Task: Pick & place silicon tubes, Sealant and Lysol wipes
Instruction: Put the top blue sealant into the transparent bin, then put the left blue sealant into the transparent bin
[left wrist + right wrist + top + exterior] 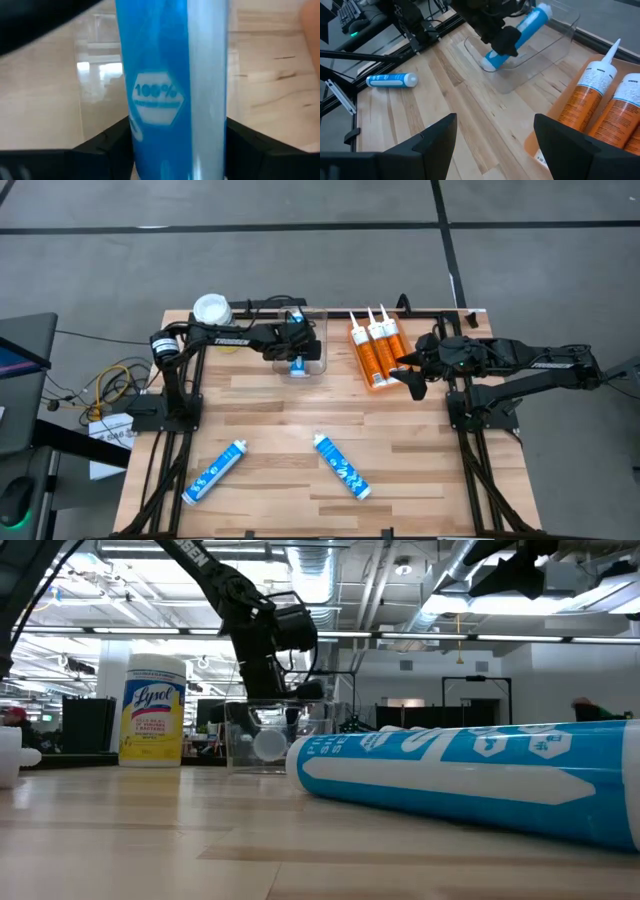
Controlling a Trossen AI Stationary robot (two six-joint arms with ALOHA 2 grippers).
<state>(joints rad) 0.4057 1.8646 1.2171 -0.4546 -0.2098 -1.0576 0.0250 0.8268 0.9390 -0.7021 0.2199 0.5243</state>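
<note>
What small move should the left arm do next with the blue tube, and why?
Probably keep opening. The left gripper is opening around the tilted blue tube, its lower end already inside the clear bin, so release would leave it there.

Lysol wipes (212,309) left of bin (314,350)

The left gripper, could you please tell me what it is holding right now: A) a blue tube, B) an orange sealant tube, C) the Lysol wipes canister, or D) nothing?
A: the left gripper is opening around a blue tube, still tilted over the clear plastic bin.
</note>
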